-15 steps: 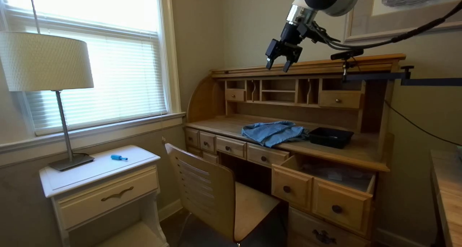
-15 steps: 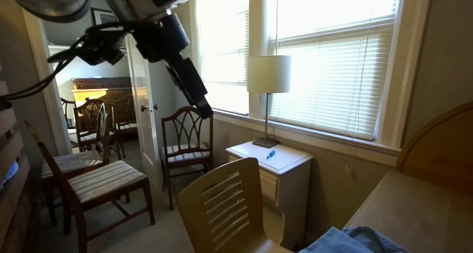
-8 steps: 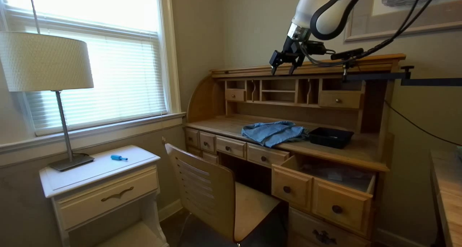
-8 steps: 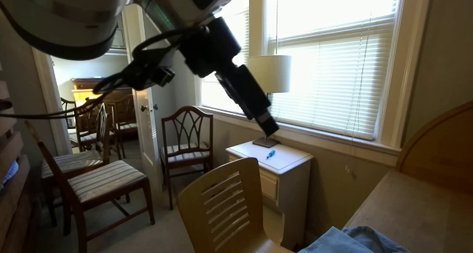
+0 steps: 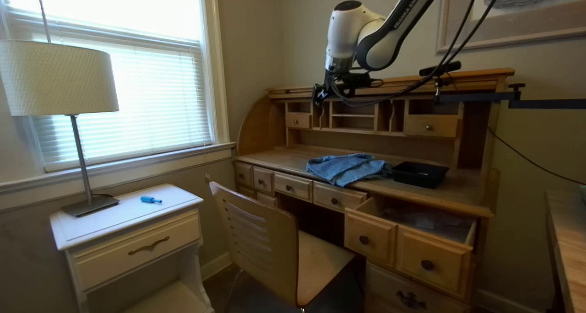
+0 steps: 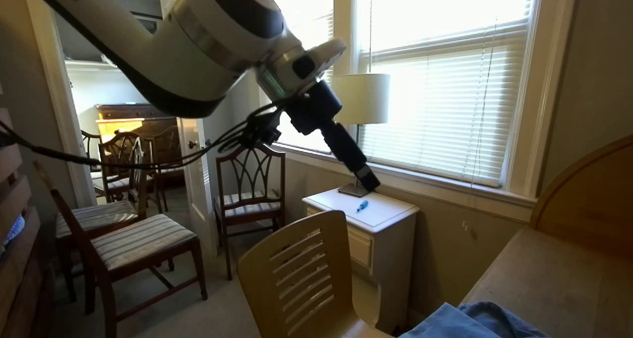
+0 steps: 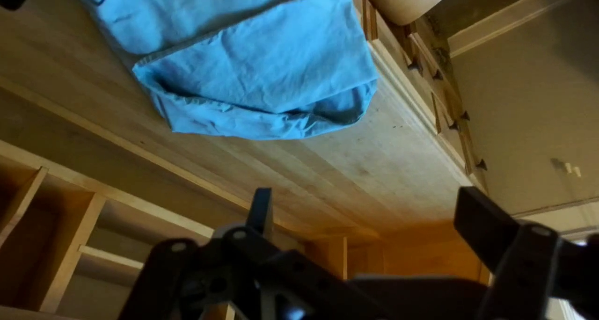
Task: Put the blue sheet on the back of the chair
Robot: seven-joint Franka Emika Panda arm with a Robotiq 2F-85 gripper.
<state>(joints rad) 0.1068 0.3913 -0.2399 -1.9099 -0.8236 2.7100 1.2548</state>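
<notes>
The crumpled blue sheet (image 5: 349, 168) lies on the desk top, partly over its front edge. It shows at the bottom in an exterior view (image 6: 467, 323) and across the upper wrist view (image 7: 262, 62). The light wooden chair stands in front of the desk; its slotted back (image 5: 256, 240) shows in both exterior views (image 6: 306, 274). My gripper is in the air above the desk, in front of its upper shelves (image 5: 320, 97), apart from sheet and chair. In the wrist view its fingers (image 7: 365, 200) are wide apart with nothing between them.
A black tray (image 5: 419, 175) sits beside the sheet. A desk drawer (image 5: 407, 249) stands pulled out. A white nightstand (image 5: 128, 217) holds a lamp (image 5: 57, 77) and a small blue tool (image 5: 151, 199). A camera mount (image 5: 439, 70) stands near the arm.
My gripper has moved left and a little lower in an exterior view, and right and lower in an exterior view from another place. The sheet and chair have not moved.
</notes>
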